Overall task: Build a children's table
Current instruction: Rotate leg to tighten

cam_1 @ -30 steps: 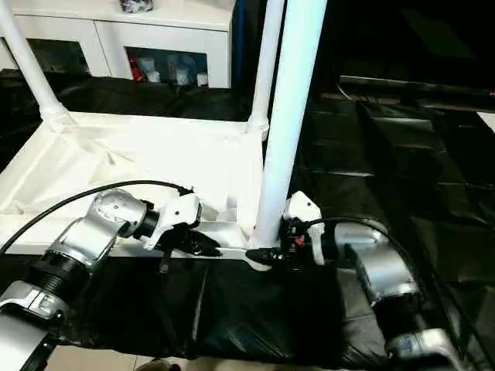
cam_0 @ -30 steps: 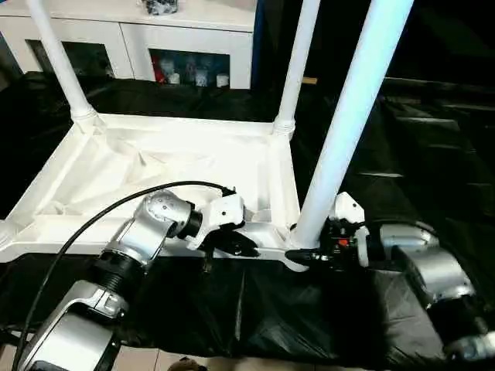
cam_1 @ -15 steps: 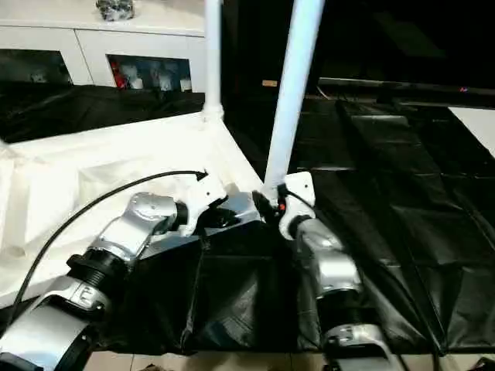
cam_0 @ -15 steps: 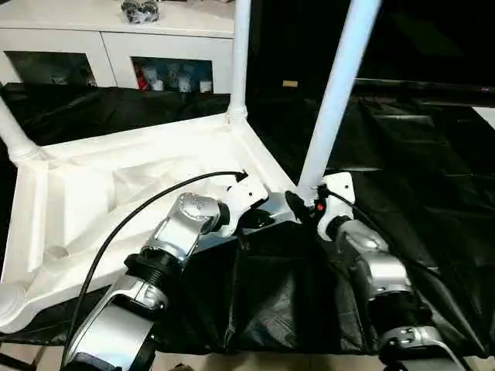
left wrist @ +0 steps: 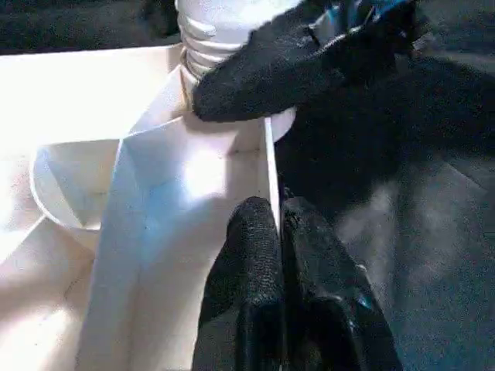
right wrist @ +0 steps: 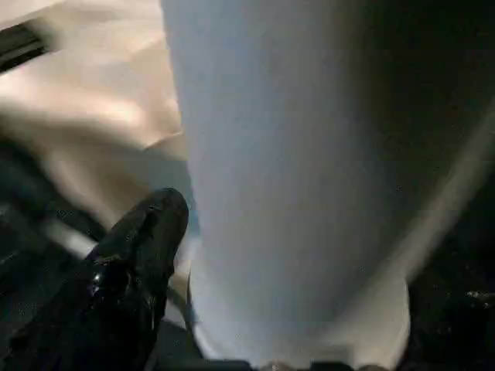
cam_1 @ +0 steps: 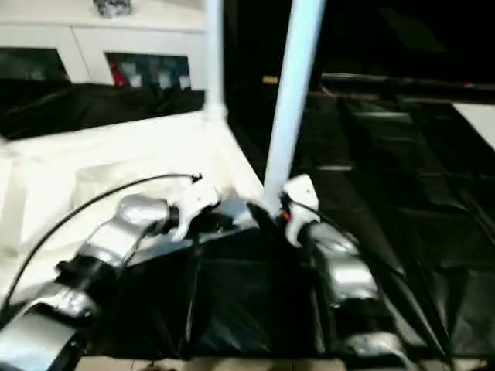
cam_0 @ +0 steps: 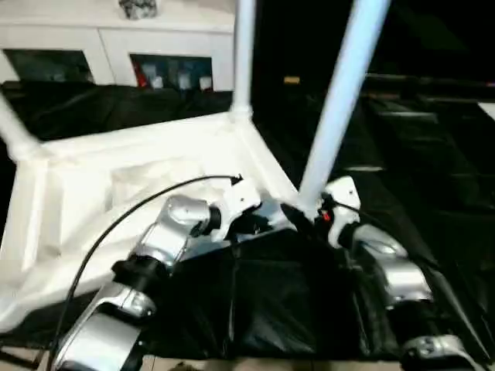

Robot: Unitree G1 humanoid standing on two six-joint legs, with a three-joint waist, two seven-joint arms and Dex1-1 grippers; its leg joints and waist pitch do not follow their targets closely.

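On a counter draped in black sheeting, the children's table lies upside down, its ribbed underside facing up and its long side running away to the robot's left. Tapered white legs stand upright from the corner sockets, long axes vertical; the near right leg rises from the corner closest to the robot, another leg stands at the far corner. The left pincer is closed tight on the thin rim wall of the tabletop just beside that near corner, bracing it. The right pincer sits at the foot of the near right leg, one black finger lying against the tube; whether its fingers grip or stand clear cannot be told. The step in hand appears to be seating this leg in its socket. Next would likely come checking it is fully home, then letting go. A white cabinet stands behind.
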